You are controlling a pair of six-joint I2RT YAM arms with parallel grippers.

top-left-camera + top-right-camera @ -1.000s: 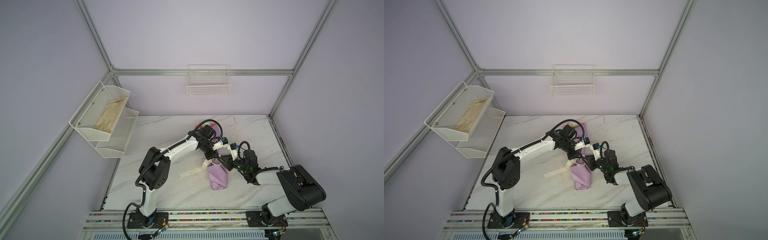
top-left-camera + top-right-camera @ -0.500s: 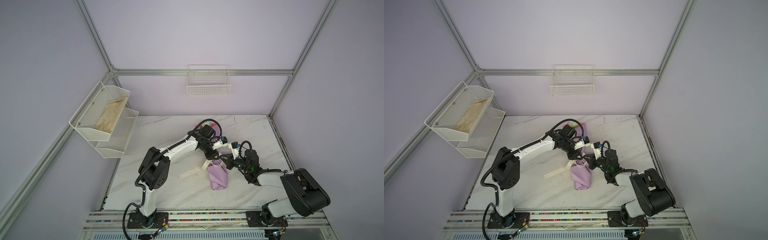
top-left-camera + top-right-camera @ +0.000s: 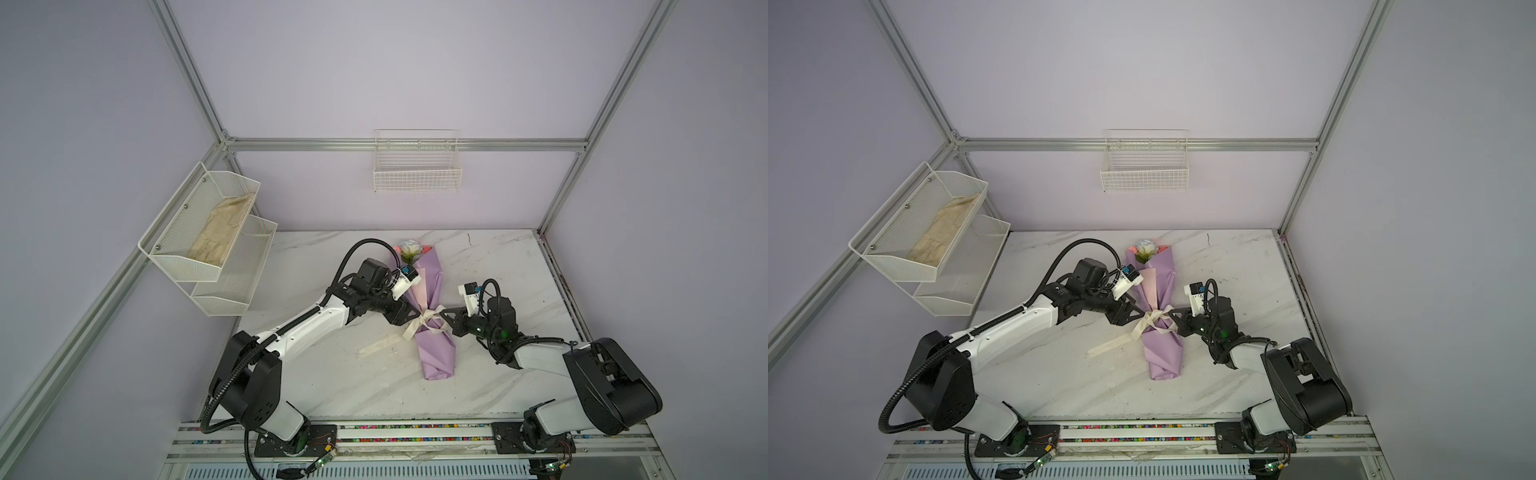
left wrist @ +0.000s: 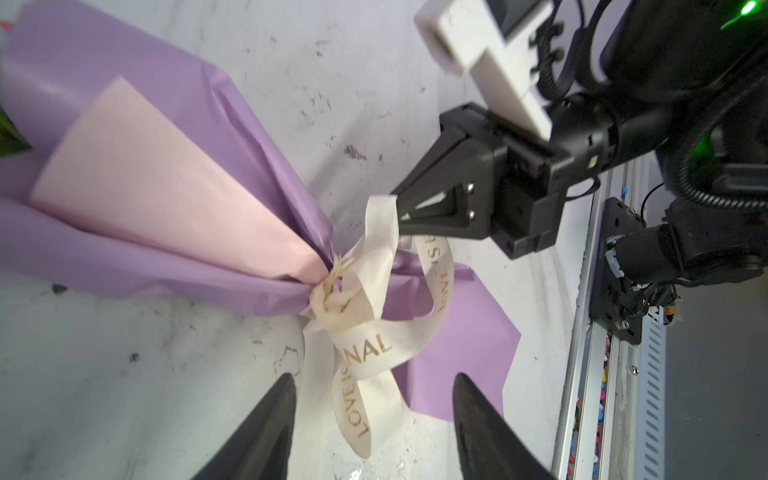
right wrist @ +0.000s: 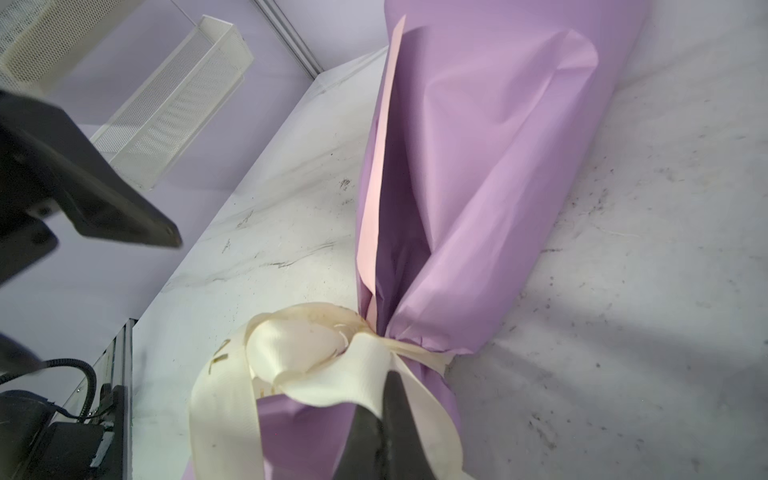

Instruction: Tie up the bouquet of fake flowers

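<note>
The bouquet of fake flowers (image 3: 436, 345) (image 3: 1163, 353) lies on the marble table in its lilac wrap. Its blooms (image 3: 410, 249) point toward the back wall. A cream lettered ribbon (image 3: 426, 318) (image 3: 1152, 320) (image 4: 365, 345) (image 5: 299, 353) is knotted round its narrow waist. My left gripper (image 3: 411, 313) (image 3: 1140, 313) (image 4: 374, 378) stands open just left of the knot, its fingers empty above a loose ribbon tail. My right gripper (image 3: 444, 311) (image 3: 1171, 314) (image 4: 397, 208) (image 5: 388, 382) is shut on a ribbon loop at the knot's right side.
A white mesh shelf (image 3: 208, 232) holding a beige cloth hangs on the left wall. A wire basket (image 3: 417, 174) hangs on the back wall. One ribbon tail (image 3: 380, 343) trails over the table toward the front left. The arm rail (image 3: 415, 438) runs along the front edge.
My left gripper has opened and let go of the ribbon. My right gripper has closed on the ribbon loop beside the knot. The bouquet has stayed in place.
</note>
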